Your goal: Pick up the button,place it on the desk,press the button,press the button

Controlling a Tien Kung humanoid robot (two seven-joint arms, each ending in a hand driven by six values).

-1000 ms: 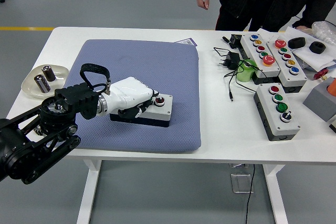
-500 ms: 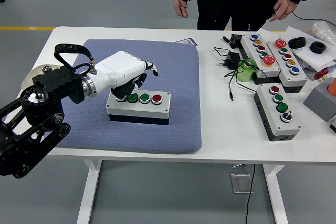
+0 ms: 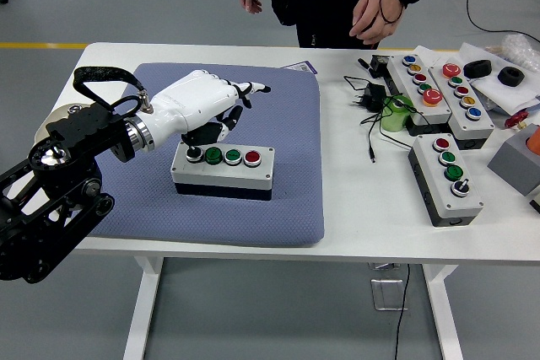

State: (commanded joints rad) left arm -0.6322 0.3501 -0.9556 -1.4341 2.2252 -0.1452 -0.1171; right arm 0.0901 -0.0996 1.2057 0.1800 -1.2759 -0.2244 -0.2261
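A grey button box (image 3: 223, 169) with a black knob, two green buttons and one red button lies on the blue-grey cushion (image 3: 287, 124). My left hand (image 3: 207, 103), white with black fingertips, hovers just above the box's left end. Its fingers are loosely spread and hold nothing. One finger points right past the box's far edge. My right arm does not show.
Three more button boxes (image 3: 445, 176) lie at the right with a black adapter (image 3: 369, 96), cables and a green cup (image 3: 393, 113). A clear dish (image 3: 59, 128) sits at far left. A person in black stands behind the table, one hand (image 3: 371, 14) hanging near the far edge.
My left hand has lifted off the button box and drawn back up-left, uncovering all its buttons. The person has stepped left along the far side.
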